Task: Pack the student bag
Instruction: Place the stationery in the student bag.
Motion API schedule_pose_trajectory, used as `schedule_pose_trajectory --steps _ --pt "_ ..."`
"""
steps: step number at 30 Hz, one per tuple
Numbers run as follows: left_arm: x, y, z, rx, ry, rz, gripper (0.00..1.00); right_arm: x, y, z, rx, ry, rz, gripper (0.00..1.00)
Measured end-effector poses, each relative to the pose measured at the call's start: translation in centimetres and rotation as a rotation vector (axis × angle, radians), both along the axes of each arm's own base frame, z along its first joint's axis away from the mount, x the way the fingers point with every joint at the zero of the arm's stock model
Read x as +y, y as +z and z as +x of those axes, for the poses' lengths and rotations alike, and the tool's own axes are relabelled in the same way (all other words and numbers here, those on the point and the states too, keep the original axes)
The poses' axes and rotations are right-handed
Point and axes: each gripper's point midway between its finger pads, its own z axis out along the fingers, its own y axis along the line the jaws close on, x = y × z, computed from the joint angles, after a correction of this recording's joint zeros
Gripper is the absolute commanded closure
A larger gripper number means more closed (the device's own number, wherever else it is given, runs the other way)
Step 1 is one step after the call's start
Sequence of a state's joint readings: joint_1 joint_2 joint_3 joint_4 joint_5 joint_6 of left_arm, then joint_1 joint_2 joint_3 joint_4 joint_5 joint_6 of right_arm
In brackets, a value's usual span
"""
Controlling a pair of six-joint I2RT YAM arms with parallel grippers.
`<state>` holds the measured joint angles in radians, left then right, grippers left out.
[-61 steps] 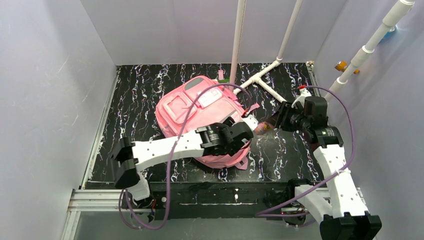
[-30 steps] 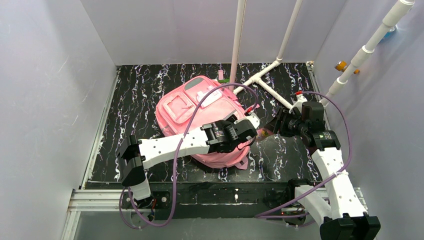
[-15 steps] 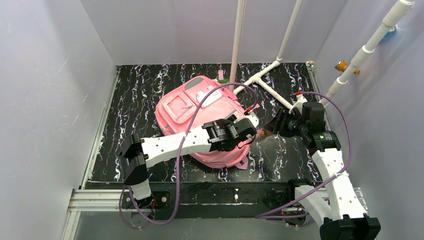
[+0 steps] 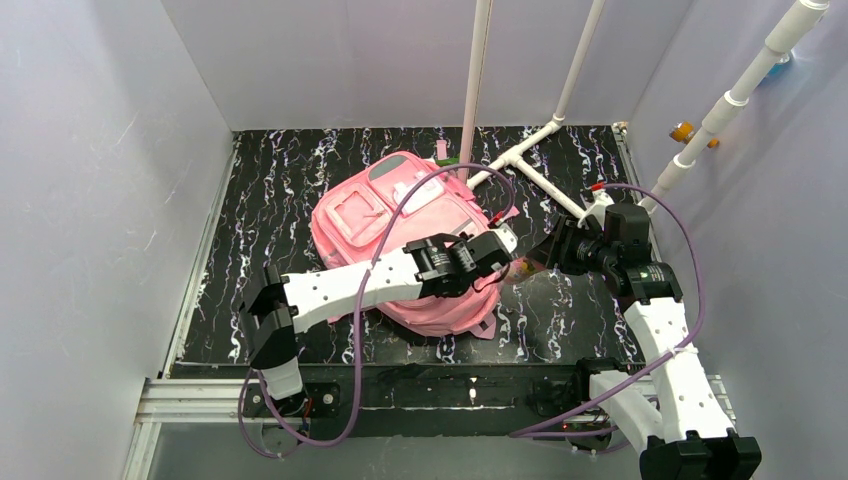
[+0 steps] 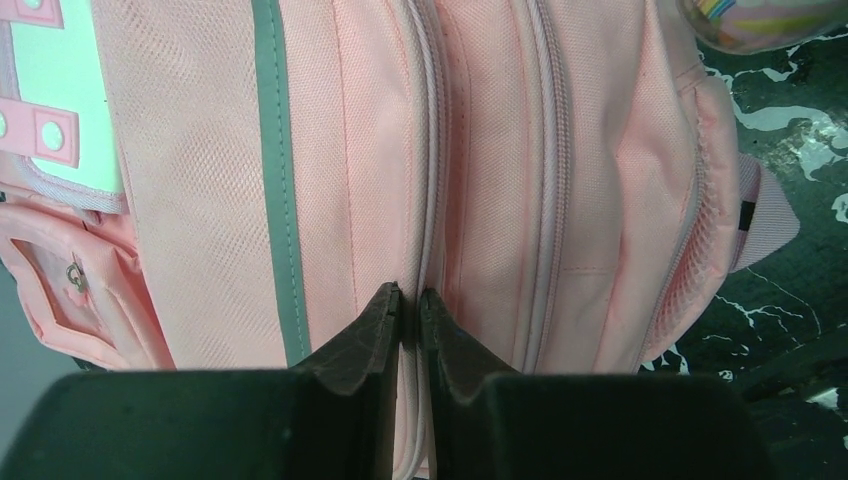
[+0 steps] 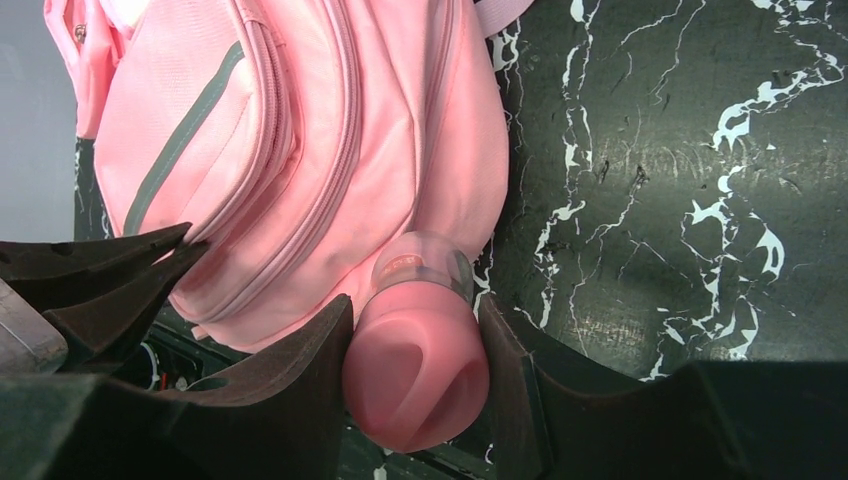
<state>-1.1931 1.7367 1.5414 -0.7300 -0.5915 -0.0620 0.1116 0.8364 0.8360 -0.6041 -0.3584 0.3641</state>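
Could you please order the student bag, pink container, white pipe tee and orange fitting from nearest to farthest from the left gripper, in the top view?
1. student bag, directly under the left gripper.
2. pink container, just to its right, in the right gripper.
3. white pipe tee, at the back right.
4. orange fitting, up by the right wall.

Through the right wrist camera I see my right gripper (image 6: 415, 305) clamped from both sides around a pink cylindrical container (image 6: 415, 375), whose clear end is in the air beside the pink backpack (image 6: 420, 130). The backpack lies on the black, white-veined table (image 6: 680, 150), with its grey strip (image 6: 180, 150) and zippers (image 6: 350, 120) running diagonally across my picture. At the left edge I make out the left gripper (image 6: 192, 240), its dark fingers (image 6: 100, 255) drawn together with the tips at the bag's side.
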Motion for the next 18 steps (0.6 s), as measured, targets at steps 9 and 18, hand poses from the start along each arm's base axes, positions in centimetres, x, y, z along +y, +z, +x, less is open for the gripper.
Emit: schedule_pose_trajectory --steps 9,18 --pt "0.8 3.0 0.1 0.055 0.010 -0.133 1.00 1.5 1.6 -0.5 0.002 0.058 0.081 0.99" --pt "2.0 5.1 0.7 0.126 0.059 -0.274 1.00 4.9 5.2 -0.6 -0.002 0.141 0.345 0.99"
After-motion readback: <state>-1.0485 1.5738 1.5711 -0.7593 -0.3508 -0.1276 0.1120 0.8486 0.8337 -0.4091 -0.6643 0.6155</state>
